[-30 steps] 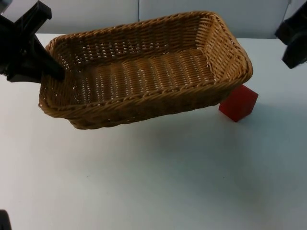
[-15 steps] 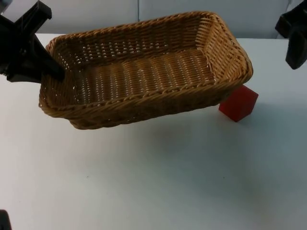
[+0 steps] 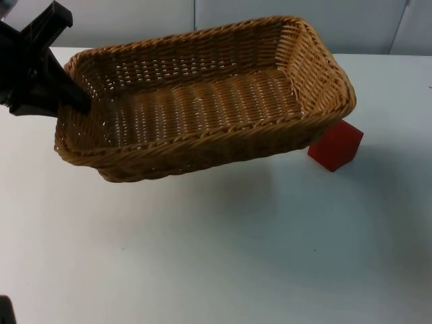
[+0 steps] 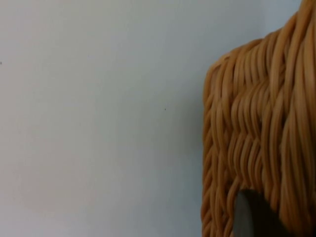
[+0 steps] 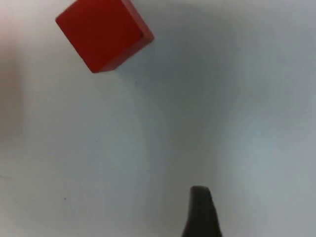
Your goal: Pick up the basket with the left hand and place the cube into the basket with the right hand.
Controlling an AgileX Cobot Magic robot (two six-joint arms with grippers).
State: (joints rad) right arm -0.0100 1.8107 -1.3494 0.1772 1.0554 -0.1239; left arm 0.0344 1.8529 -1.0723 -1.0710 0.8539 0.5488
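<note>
- Over the white table: wicker basket held off the surface, shadow on the table below it, long axis running left-right across the top view, left end lower than the right, opening facing up.
- Basket: rectangular, tan-brown woven cane, braided rim, ribbed floor, nothing inside.
- Left gripper: clamped on the basket's left short rim; in the left wrist view a black fingertip presses against the outer weave.
- Red cube: on the table just beside the basket's right end, partly tucked under the rim, one corner toward the camera. Smooth matte faces, sharp edges.
- Right wrist view: cube on bare table, well apart from the black fingertip. Right gripper open/closed: can't tell.
</note>
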